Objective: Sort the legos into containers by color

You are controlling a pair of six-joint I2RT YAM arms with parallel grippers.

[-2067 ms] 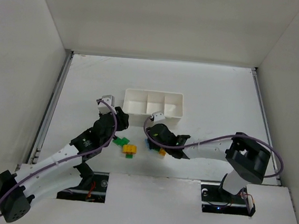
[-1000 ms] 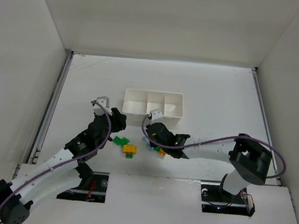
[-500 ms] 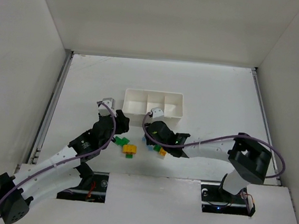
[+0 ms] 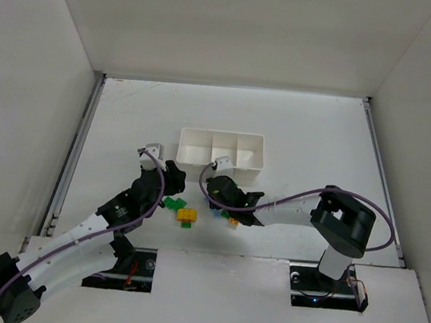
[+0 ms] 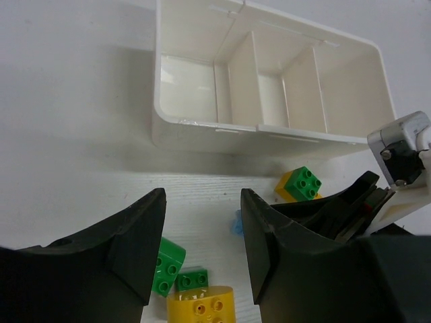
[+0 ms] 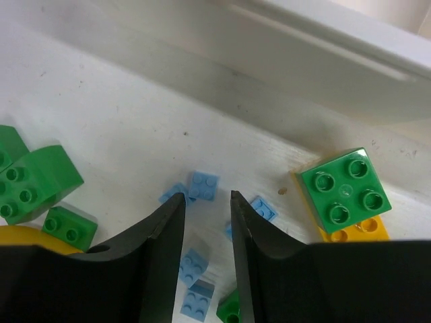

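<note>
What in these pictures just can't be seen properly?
Top view: the tiny pale blue plastic bricks are too small to count, some under the right arm.
Left wrist view: the yellow rounded plastic brick is cut off by the bottom edge.
Right wrist view: the white plastic tray is blurred, its inside out of frame.

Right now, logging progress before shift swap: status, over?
Left tool open, empty. Right tool open, low over blue legos. Tray empty, nothing sorted. No obstruction seen.

Green, yellow and pale blue legos (image 6: pixel 345 188) lie scattered beside a white open-topped tray with three compartments.
</note>
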